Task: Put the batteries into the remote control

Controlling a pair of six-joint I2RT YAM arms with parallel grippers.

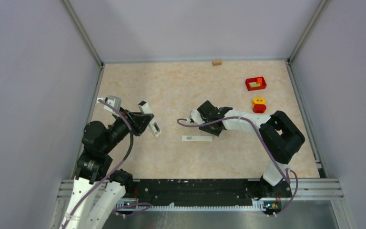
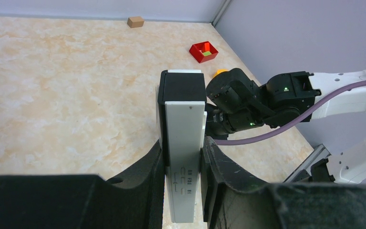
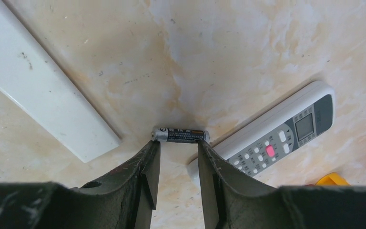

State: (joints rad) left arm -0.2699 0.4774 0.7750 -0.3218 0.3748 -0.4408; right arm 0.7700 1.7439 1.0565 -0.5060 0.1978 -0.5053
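The remote control point(image 3: 276, 138), white with a small screen and grey buttons, lies face up on the table in the right wrist view. One dark battery point(image 3: 180, 135) lies crosswise beside its near end. My right gripper point(image 3: 178, 143) point(image 1: 208, 119) is open, and its fingertips stand over the battery's two ends with nothing between the pads. The top view does not show the remote or the battery. My left gripper point(image 2: 183, 143) point(image 1: 140, 119) is shut on a white oblong piece point(image 2: 186, 129) point(image 1: 150, 119) with a black block at its far end, held above the table.
A long plain white bar point(image 1: 196, 138) point(image 3: 43, 90) lies just left of the battery. A red bin point(image 1: 256, 84), a yellow-and-red piece point(image 1: 259, 105) and a small wooden block point(image 1: 216, 62) sit toward the back right. Grey walls enclose the table.
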